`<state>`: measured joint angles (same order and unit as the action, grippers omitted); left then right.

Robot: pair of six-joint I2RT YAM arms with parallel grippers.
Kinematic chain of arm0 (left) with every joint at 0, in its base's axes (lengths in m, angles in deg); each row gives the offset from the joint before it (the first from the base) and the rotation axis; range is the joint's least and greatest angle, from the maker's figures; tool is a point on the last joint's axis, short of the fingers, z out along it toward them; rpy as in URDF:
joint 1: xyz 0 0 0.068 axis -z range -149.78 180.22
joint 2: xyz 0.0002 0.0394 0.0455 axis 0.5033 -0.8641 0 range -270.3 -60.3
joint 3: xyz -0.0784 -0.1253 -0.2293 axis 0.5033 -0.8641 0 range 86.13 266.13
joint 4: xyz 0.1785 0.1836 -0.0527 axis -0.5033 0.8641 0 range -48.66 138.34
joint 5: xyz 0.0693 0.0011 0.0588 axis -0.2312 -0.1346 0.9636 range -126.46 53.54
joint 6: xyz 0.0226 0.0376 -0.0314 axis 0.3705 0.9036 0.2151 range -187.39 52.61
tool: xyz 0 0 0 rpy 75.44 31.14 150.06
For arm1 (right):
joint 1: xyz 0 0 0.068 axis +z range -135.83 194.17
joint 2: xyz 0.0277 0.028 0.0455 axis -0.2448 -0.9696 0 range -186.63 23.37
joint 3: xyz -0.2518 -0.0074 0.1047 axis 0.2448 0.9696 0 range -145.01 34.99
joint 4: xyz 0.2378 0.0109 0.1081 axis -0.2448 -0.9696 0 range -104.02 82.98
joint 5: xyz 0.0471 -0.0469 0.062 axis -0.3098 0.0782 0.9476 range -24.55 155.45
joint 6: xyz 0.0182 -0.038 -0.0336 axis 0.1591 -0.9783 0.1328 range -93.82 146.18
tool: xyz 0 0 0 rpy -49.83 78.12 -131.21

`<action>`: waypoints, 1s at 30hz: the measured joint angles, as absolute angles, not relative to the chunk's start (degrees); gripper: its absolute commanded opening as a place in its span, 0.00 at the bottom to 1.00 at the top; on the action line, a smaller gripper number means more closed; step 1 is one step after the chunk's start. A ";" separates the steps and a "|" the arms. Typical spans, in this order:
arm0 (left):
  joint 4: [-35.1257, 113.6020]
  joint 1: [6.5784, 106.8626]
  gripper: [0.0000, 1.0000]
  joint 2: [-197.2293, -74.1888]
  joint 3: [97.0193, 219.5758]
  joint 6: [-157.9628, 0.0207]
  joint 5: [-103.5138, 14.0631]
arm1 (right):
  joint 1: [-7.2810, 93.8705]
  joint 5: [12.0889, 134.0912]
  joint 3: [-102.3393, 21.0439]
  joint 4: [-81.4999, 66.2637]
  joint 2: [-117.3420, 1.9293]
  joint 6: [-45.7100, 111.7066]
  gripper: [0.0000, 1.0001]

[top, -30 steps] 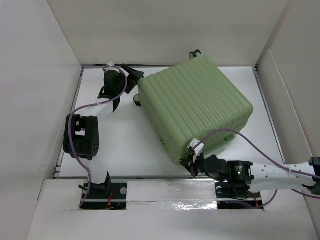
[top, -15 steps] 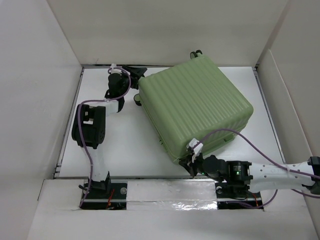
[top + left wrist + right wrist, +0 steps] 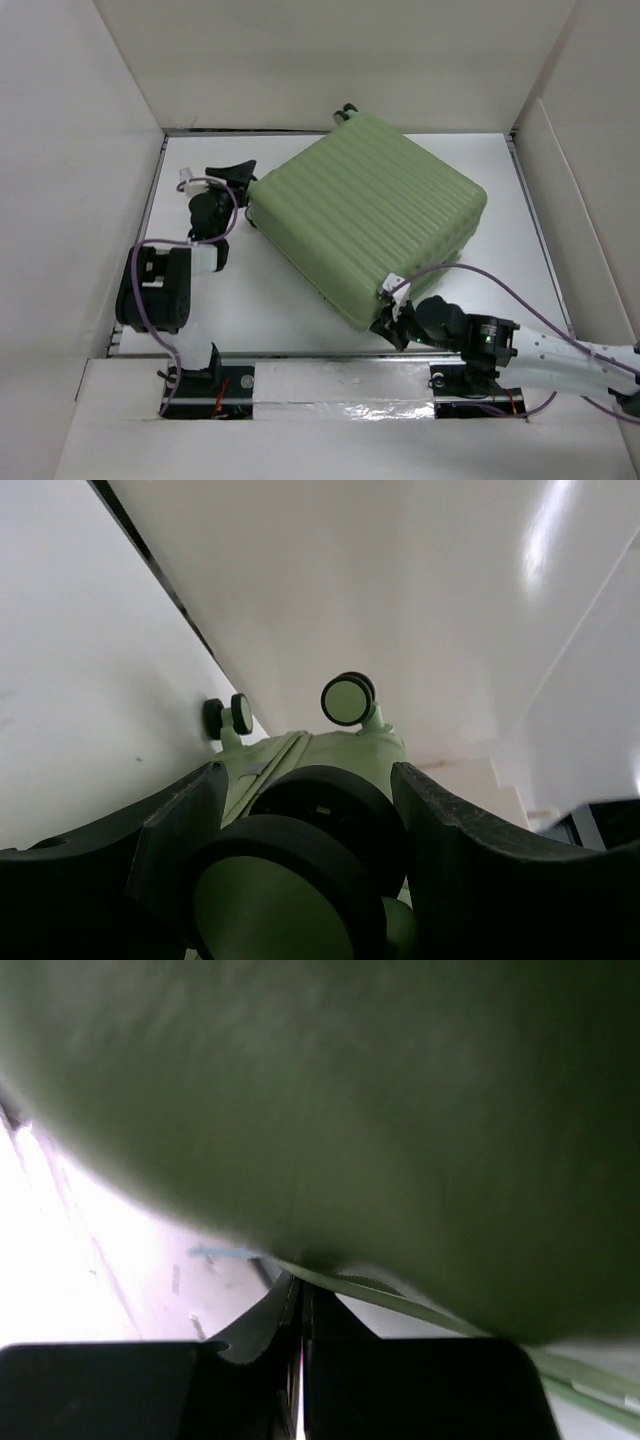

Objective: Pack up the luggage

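The luggage (image 3: 365, 215) is a light-green ribbed suitcase lying closed and flat, turned diagonally on the white table (image 3: 250, 300). My left gripper (image 3: 240, 183) is at its left corner. In the left wrist view the fingers (image 3: 180, 820) stand close on either side of a black-and-green wheel (image 3: 300, 880), gripping it. My right gripper (image 3: 383, 318) is shut at the suitcase's near corner. In the right wrist view its tips (image 3: 300, 1285) meet the seam under the green shell (image 3: 350, 1090). Whether anything is pinched there is hidden.
White walls box the table in at the back (image 3: 330, 60), left (image 3: 70, 180) and right (image 3: 590, 180). Two more suitcase wheels (image 3: 347, 698) show past the left gripper. A purple cable (image 3: 500, 285) loops from the right arm beside the suitcase.
The left gripper has drawn back toward the left and near side, and the suitcase has swung with it: its far corner and left corner shifted left. The right gripper stays at the near corner.
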<state>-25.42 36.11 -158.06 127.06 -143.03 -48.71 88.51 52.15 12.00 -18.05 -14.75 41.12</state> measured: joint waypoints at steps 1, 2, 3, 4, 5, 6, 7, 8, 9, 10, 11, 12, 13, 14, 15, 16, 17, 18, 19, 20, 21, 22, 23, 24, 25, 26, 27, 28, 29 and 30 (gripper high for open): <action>-26.03 35.30 0.00 -155.22 123.69 -142.59 -46.75 | 85.34 55.14 11.74 -19.49 -13.92 39.51 0.00; -26.60 34.58 0.00 -152.42 120.48 -142.24 -44.43 | 81.02 58.82 11.15 -21.37 -13.36 37.54 0.00; -27.17 33.95 0.00 -149.75 117.53 -141.87 -42.31 | 76.47 62.05 10.36 -23.32 -13.23 35.90 0.00; -27.82 33.58 0.00 -147.26 114.95 -141.58 -40.10 | 71.49 64.54 9.23 -25.13 -13.55 34.81 0.00; -28.35 33.31 0.00 -144.90 112.48 -141.28 -38.27 | 65.94 67.06 7.70 -27.08 -14.75 33.67 0.00; -28.76 33.18 0.00 -142.71 110.07 -141.08 -36.58 | 60.25 69.24 6.10 -28.63 -16.39 32.93 0.00; -28.66 33.10 0.00 -140.38 107.91 -140.89 -35.43 | 55.05 70.55 4.75 -29.20 -17.75 32.40 0.00; -28.61 33.10 0.00 -139.06 106.66 -140.67 -34.88 | 50.11 71.65 3.37 -29.04 -20.28 32.27 0.00; -28.13 33.53 0.00 -135.17 103.67 -140.01 -34.73 | 45.70 72.08 1.47 -28.43 -22.93 31.88 0.00; -27.28 34.08 0.00 -132.22 101.92 -139.40 -34.81 | 42.05 71.86 -0.24 -26.97 -25.99 31.51 0.00; -26.10 34.84 0.00 -129.32 100.52 -138.90 -34.92 | 39.55 71.45 -1.07 -24.85 -28.44 31.07 0.00; -24.68 35.35 0.00 -126.47 99.56 -138.22 -35.12 | 37.96 70.88 -1.20 -21.83 -30.32 30.83 0.00; -22.99 35.54 0.00 -124.07 99.34 -137.61 -35.23 | 37.48 70.20 -1.04 -19.40 -31.39 30.68 0.00; -20.52 35.52 0.00 -121.58 99.52 -136.78 -35.03 | 37.76 69.83 -0.52 -17.74 -31.52 30.63 0.00; -17.95 35.50 0.00 -119.13 100.24 -135.77 -34.42 | 39.18 69.00 1.34 -15.38 -30.40 30.65 0.00; -16.02 35.50 0.00 -117.56 101.18 -134.74 -34.11 | 40.73 69.07 3.59 -13.44 -28.57 30.94 0.00; -13.62 35.37 0.00 -116.33 102.71 -133.65 -34.03 | 42.96 68.35 5.91 -11.43 -26.19 31.37 0.00; -11.74 35.00 0.00 -115.90 104.41 -132.51 -34.29 | 44.91 68.59 7.98 -9.81 -23.89 32.23 0.00; -10.45 34.65 0.00 -116.07 105.99 -131.99 -34.66 | 47.75 67.51 10.15 -8.37 -21.33 32.53 0.00; -9.79 33.95 0.00 -116.68 107.23 -131.75 -35.10 | 50.18 66.22 11.63 -7.80 -18.93 33.15 0.00; -9.77 33.20 0.00 -117.56 108.02 -131.71 -35.71 | 52.38 65.59 12.51 -8.10 -16.70 33.67 0.00; -9.90 32.57 0.00 -118.63 108.46 -131.73 -36.23 | 54.79 65.18 13.03 -9.15 -14.32 34.22 0.00; -10.16 32.26 0.00 -119.66 108.59 -131.77 -36.43 | 56.76 64.74 13.25 -10.81 -12.33 34.72 0.00; -10.23 32.18 0.00 -120.88 108.61 -131.92 -36.43 | 58.55 64.65 13.29 -12.85 -10.38 35.18 0.00; -10.23 32.33 0.00 -121.75 108.52 -132.01 -36.39 | 59.79 64.78 13.29 -14.66 -8.92 35.66 0.00; -10.47 32.72 0.00 -122.65 108.15 -132.16 -36.30 | 60.84 65.15 13.29 -16.15 -8.02 36.23 0.00; -10.58 33.07 0.00 -123.09 107.65 -132.16 -36.15 | 61.63 65.55 13.29 -17.24 -7.91 36.71 0.00; -10.75 33.36 0.00 -123.33 106.97 -132.16 -36.08 | 62.31 65.74 13.29 -17.77 -8.72 37.12 0.00; -11.06 33.53 0.00 -123.41 106.09 -132.16 -36.10 | 63.23 65.55 13.16 -17.37 -10.80 37.58 0.00; -11.54 33.66 0.00 -123.46 105.07 -132.19 -36.13 | 64.60 64.98 12.73 -15.62 -13.73 37.95 0.00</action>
<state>-11.54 33.66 -123.46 105.07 -132.19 -36.13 64.60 64.98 12.73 -15.62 -13.73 37.95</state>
